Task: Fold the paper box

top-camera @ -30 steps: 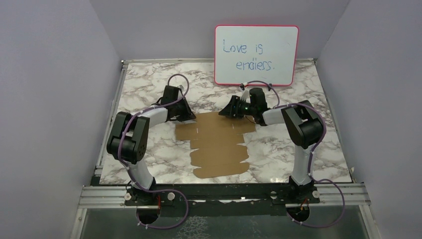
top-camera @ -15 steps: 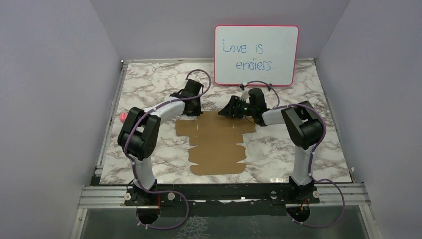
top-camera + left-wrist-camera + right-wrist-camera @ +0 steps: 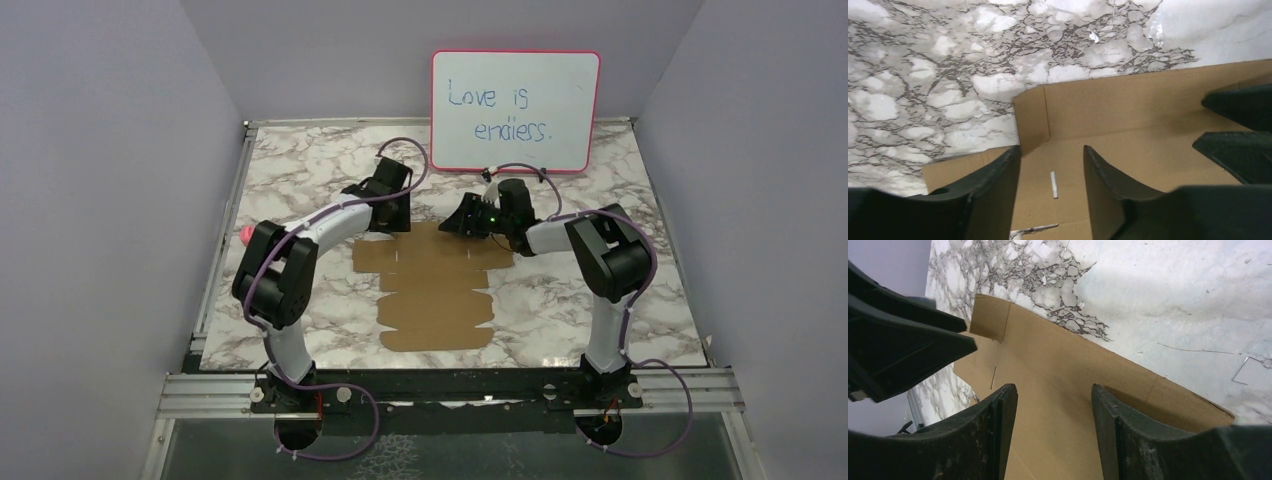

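Paper box lies flat; left claw and right claw hover over its far edge, parted, empty. Left claw, shut earlier, is opening.

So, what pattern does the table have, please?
The table is white marble with grey veins, clearest in the left wrist view.

Flat box diagonal across centre; right gripper spread at bottom (box shows in the gap); left gripper at left edge; marble table upper right.

Left arm & right arm: black joints, white links, purple cabling strapped on; end effector fingers moulded black.
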### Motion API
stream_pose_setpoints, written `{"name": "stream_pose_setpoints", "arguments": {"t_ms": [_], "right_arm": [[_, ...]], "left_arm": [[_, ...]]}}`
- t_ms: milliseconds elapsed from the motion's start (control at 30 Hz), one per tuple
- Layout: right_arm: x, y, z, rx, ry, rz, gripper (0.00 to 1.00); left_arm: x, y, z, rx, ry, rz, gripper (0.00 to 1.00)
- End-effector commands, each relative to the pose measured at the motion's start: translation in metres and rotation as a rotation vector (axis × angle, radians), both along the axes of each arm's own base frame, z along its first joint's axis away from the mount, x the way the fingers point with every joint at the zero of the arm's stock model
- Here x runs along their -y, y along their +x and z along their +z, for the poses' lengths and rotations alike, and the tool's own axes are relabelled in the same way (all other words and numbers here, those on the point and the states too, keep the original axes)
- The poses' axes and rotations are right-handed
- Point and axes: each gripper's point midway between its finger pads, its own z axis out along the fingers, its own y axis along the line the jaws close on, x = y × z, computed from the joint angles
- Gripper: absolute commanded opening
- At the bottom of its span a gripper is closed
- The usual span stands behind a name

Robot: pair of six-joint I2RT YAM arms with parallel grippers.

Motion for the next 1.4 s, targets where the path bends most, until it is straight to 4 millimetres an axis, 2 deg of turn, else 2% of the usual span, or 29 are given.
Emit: {"name": "stream_pose_setpoints", "arguments": {"t_ms": [0, 167, 267, 400, 600, 767, 900, 1200, 1367], "right_arm": [[0.006, -0.013, -0.012, -0.035, -0.035, -0.008, 0.62], [0.003, -0.013, 0.0, -0.003, -0.01, 0.014, 0.63], [-0.001, -0.012, 0.011, 0.014, -0.001, 0.041, 0.63], [-0.004, -0.015, 0.031, 0.046, 0.026, 0.065, 0.63], [-0.004, -0.042, 0.043, 0.038, 0.086, 0.126, 0.63], [-0.004, -0.072, 0.031, -0.025, 0.128, 0.187, 0.63], [-0.004, -0.087, 0.02, -0.066, 0.154, 0.21, 0.63], [-0.003, -0.096, -0.008, -0.122, 0.138, 0.213, 0.63], [-0.002, -0.099, -0.016, -0.135, 0.128, 0.215, 0.63]], "left_arm": [[-0.012, -0.008, 0.035, 0.052, -0.1, 0.034, 0.56], [-0.023, -0.032, 0.049, 0.048, -0.213, 0.05, 0.68], [-0.022, -0.054, 0.048, 0.019, -0.265, 0.04, 0.72], [-0.018, -0.086, 0.035, -0.055, -0.359, 0.036, 0.73], [-0.018, -0.114, 0.016, -0.119, -0.47, 0.064, 0.73], [-0.016, -0.123, 0.009, -0.144, -0.503, 0.067, 0.73], [-0.015, -0.124, 0.005, -0.153, -0.51, 0.067, 0.72], [-0.021, -0.132, -0.022, -0.219, -0.461, 0.077, 0.66], [-0.025, -0.137, -0.034, -0.241, -0.435, 0.083, 0.63]]}}
